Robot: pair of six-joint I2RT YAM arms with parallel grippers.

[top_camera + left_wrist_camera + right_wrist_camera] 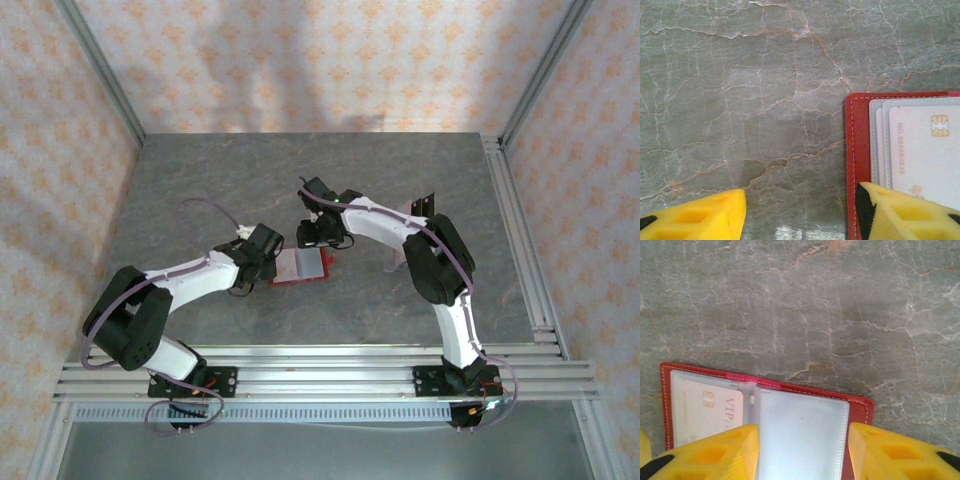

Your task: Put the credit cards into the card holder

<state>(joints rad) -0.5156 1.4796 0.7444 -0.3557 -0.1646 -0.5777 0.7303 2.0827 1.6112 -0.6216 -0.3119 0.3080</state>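
Straddling card holder (pixel 860 409), right gripper (pixel 802 440) half-open

table (pixel 200 190): grey marble | walls (pixel 300 60): patterned | rails (pixel 320 362): aluminium

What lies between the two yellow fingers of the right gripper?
In the right wrist view, a pale glossy rectangular panel on the open red folding card holder spans that gap; sleeve or card, I cannot tell.
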